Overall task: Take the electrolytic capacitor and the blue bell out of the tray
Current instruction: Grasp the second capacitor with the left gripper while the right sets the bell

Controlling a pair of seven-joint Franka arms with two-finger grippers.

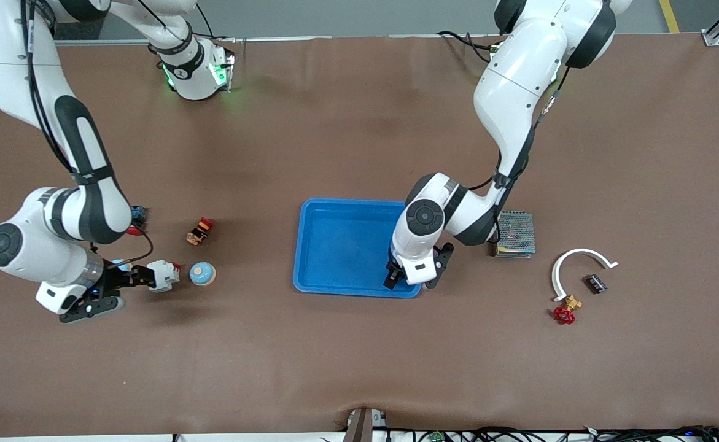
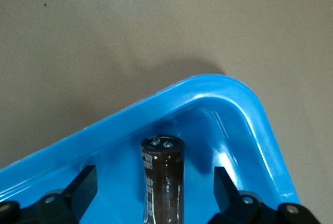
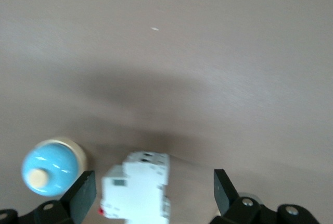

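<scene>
A matte brown mat covers the whole table, with grey floor showing past its edge by the robots' bases and cables trailing along the edge nearest the front camera. In the middle sits a shallow bright blue plastic tray.

The left gripper is down in the tray's corner nearest the front camera, toward the left arm's end, with its fingers spread wide apart. Between them, touching neither, is the dark brown cylindrical capacitor, seen only in the left wrist view. Its long axis runs away from the gripper toward the tray's rounded corner, and the silver-capped end with 2 terminals points at that corner wall.

Toward the right arm's end, the right gripper is well above the mat, fingers open, with a white plastic circuit breaker block between them. Just beside the block stands the small round bell with a light blue dome and cream button, upright on the mat, button facing up.

A small orange and red part lies farther from the front camera than the bell. Near the left arm's end rest a metal mesh-covered box, a white curved plastic arc, a small dark chip and a brass valve with a red handwheel.
</scene>
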